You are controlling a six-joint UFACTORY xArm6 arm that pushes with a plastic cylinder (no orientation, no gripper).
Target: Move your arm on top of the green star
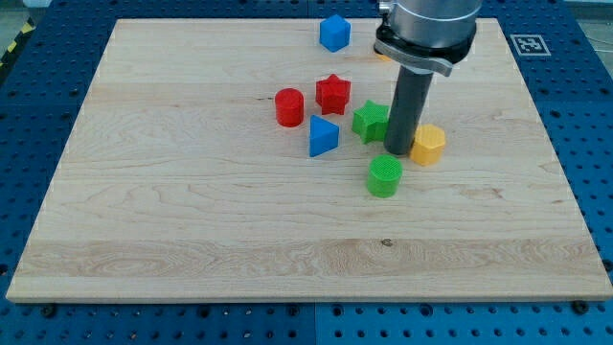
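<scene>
My tip (398,150): no jaws — plain rod, between green star (369,122) and yellow block (428,144).
Open room: table (192,230) bare toward bottom edge.

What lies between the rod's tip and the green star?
Nothing: in the camera view my tip sits right beside the green star, on its right, with no block between.

The setting is a robotics lab bench. A pale wooden tabletop (192,211) lies on a blue metal base plate (575,105) drilled with a regular grid of holes, the kind used for fixing test rigs. A black-and-white fiducial marker (526,44) is stuck near the board's corner at the view's top right. A yellow-and-black hazard stripe (13,46) runs along the view's top left edge. A grey industrial robot arm (426,29) enters from the view's top.
</scene>
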